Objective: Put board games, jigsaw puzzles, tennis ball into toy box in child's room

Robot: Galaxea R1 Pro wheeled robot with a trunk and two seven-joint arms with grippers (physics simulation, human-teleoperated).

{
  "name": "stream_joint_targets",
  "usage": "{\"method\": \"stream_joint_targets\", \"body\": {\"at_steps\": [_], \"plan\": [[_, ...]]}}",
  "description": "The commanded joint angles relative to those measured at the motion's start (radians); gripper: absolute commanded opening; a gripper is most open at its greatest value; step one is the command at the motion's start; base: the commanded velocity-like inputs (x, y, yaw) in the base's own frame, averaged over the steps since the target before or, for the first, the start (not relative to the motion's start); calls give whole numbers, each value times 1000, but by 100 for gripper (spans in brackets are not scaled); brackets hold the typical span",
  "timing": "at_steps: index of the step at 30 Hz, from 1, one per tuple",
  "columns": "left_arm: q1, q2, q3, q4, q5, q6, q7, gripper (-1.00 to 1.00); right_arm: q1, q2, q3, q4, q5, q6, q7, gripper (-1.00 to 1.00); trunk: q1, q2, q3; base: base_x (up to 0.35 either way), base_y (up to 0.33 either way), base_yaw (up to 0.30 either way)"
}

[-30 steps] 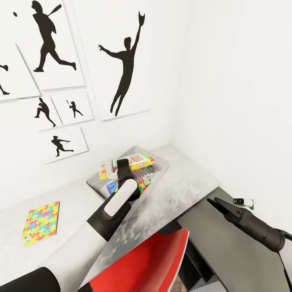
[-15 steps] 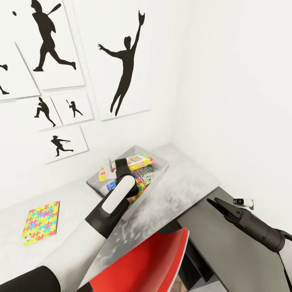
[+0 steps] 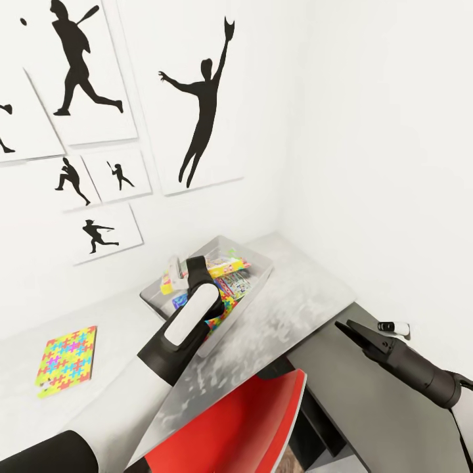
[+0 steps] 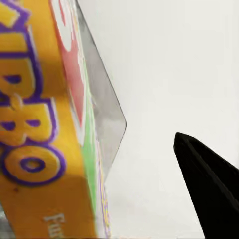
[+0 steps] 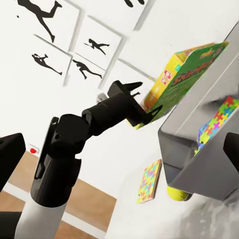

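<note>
The light grey toy box (image 3: 259, 272) sits on the table (image 3: 295, 295) near the corner. In it lie a blue board game (image 3: 180, 302), a printed one (image 3: 233, 285) and a jigsaw puzzle (image 3: 225, 306). The yellow-green-red "SKIP BO" board game (image 3: 223, 266) leans tilted across the box's far rim. My left gripper (image 3: 179, 272) is open at its end, one black finger (image 4: 209, 174) apart from the game (image 4: 35, 124). A second jigsaw puzzle (image 3: 66, 360) lies on the table to the left. The tennis ball (image 5: 177, 193) rests beside the toy box (image 5: 209, 164). My right gripper (image 3: 348, 326) hovers open over the lower dark section.
A red chair (image 3: 230, 420) stands close in front of the table. A small white and black object (image 3: 393, 326) lies on the dark lower section by the wall. Black baseball silhouette pictures (image 3: 203, 98) hang above the table.
My left gripper has shifted a little left along the toy box's far rim. The "SKIP BO" game has sunk lower into the box. The right arm has stayed still.
</note>
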Motion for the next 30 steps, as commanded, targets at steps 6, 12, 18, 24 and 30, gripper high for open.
{"method": "stream_joint_targets", "body": {"at_steps": [6,12,18,24,30], "plan": [[-1,0,0,-5,-7,1,7,100,-1,0,0,0,0,4,2,100,1,-2,-2,0,0,0],[-1,0,2,-19,-4,2,7,100,-1,0,0,0,0,4,3,100,1,-2,-2,0,0,0],[7,0,7,-128,-3,14,6,100,-1,0,0,0,0,4,3,100,1,-2,-2,0,0,0],[14,86,11,-240,0,33,4,100,0,1,0,0,0,3,3,100,1,-2,-2,0,0,0],[22,338,112,-318,17,235,-4,100,0,3,0,0,0,-2,3,100,1,-2,-2,0,0,0]]}}
